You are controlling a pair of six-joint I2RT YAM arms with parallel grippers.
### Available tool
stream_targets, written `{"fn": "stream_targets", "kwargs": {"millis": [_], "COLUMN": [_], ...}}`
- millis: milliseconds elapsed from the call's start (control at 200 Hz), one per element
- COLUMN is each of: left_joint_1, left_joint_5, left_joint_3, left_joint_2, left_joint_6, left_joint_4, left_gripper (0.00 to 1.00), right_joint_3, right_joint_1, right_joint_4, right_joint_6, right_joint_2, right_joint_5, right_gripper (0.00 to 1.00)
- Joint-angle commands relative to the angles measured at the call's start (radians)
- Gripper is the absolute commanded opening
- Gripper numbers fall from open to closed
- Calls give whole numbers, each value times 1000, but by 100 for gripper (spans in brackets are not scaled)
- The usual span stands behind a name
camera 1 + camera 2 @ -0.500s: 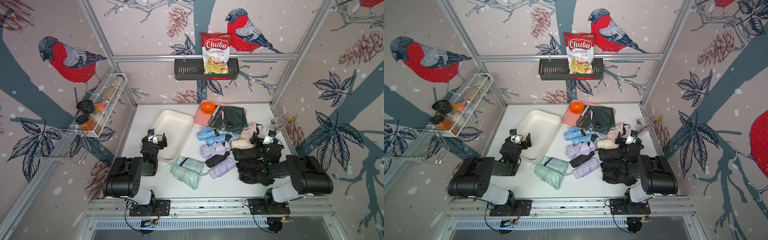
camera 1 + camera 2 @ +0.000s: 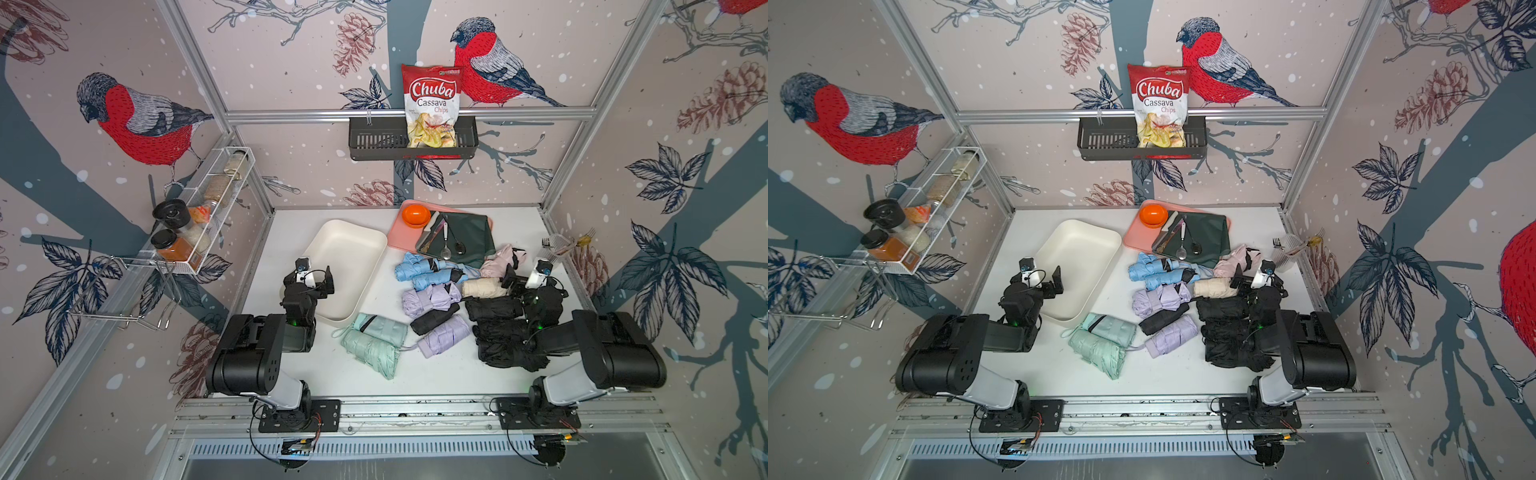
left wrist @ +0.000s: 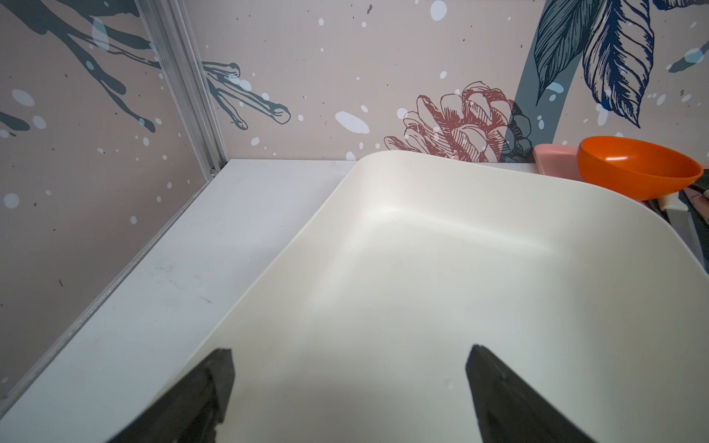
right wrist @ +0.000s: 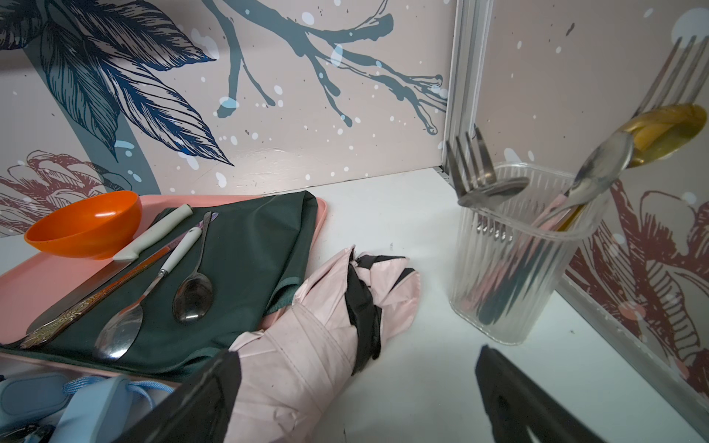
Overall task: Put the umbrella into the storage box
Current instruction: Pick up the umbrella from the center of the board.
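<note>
The cream-white storage box (image 2: 345, 270) (image 2: 1077, 266) lies empty at the left of the table. My left gripper (image 2: 318, 282) (image 3: 350, 354) hovers open over its near left corner, nothing between the fingers. To its right is a heap of several folded umbrellas: blue (image 2: 419, 270), lilac (image 2: 428, 299), mint (image 2: 374, 340), black (image 2: 498, 332), cream (image 2: 482, 287) and a pink umbrella (image 2: 500, 259) (image 4: 307, 345) with a black strap. My right gripper (image 2: 519, 282) (image 4: 357, 356) stands open just above the pink umbrella's near end, one finger beside it, gripping nothing.
A pink tray (image 2: 399, 237) behind the heap carries an orange bowl (image 2: 415, 215), a green cloth and cutlery. A clear cutlery holder (image 4: 510, 268) stands in the back right corner. A black basket (image 2: 374, 143) with a chips bag hangs on the back wall, a wire spice rack (image 2: 199, 216) on the left wall.
</note>
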Motion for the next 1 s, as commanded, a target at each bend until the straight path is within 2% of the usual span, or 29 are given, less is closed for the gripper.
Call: {"fn": "stream_targets", "kwargs": {"millis": [0,245,395,535,685,810,996], "left_joint_1": [4,5,4,4,5,4,4], "left_joint_5": [6,6,32,41,-14,-72,-93], "left_joint_3": [3,4,3,39,56,64,95], "left_joint_2": [-4,-2,-6,-67,-159,-275,-437], "left_joint_6": [1,-1,7,15,-5,-58,-195], "left_joint_4": [25,27,31,-80,-176,-276,-464], "left_gripper": [98,98,98,98,98,98,98], "right_joint_3": [1,-1,17,26,69,170,405], "right_joint_1": [0,0,6,8,18,45,159], "right_joint_4": [34,37,-11,-91,-291,-557,-970], "right_joint_6": [4,3,12,23,34,77,171], "right_joint_2": [-1,-1,-24,-111,-270,-408,-427], "right_joint_5": [-3,-4,46,82,148,190,165], "right_gripper": [100,100,100,100,100,100,100]}}
